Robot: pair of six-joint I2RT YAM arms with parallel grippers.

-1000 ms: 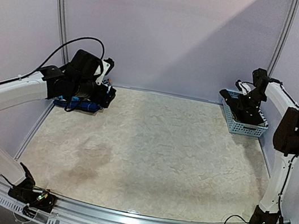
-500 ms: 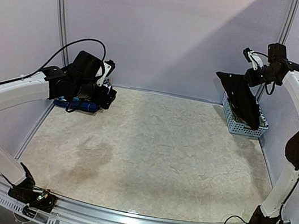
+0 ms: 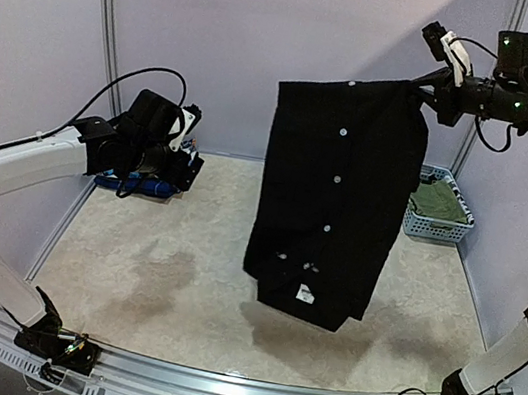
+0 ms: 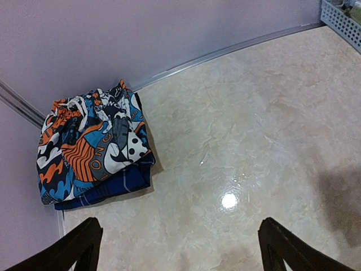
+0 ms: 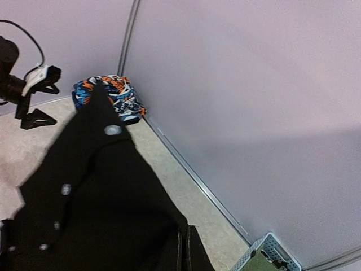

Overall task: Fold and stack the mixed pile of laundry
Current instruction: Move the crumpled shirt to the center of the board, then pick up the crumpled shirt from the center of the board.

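While the black buttoned garment [image 3: 330, 198] hangs unfolded over the tabletop [image 3: 129, 276], left of the basket [image 3: 437, 226], with the right fingers [image 5: 193, 251] clamped on its top corner, only two pieces look finished. These are the orange-blue-white print [image 4: 90, 147] folded atop a blue piece [image 4: 121, 183], far left of the basket. An olive-green garment [image 3: 438, 201] lies inside the basket, unfolded. The left fingers [image 4: 73, 248], spread wide and empty, hover above that stack, obstructing the top camera's view of it.

Robot test booth, closed in by plain lilac partition walls [image 3: 269, 46], 2 white arms [image 3: 15, 171] bolted on aluminium rail [image 3: 242, 389], marble-patterned table [image 3: 185, 245].
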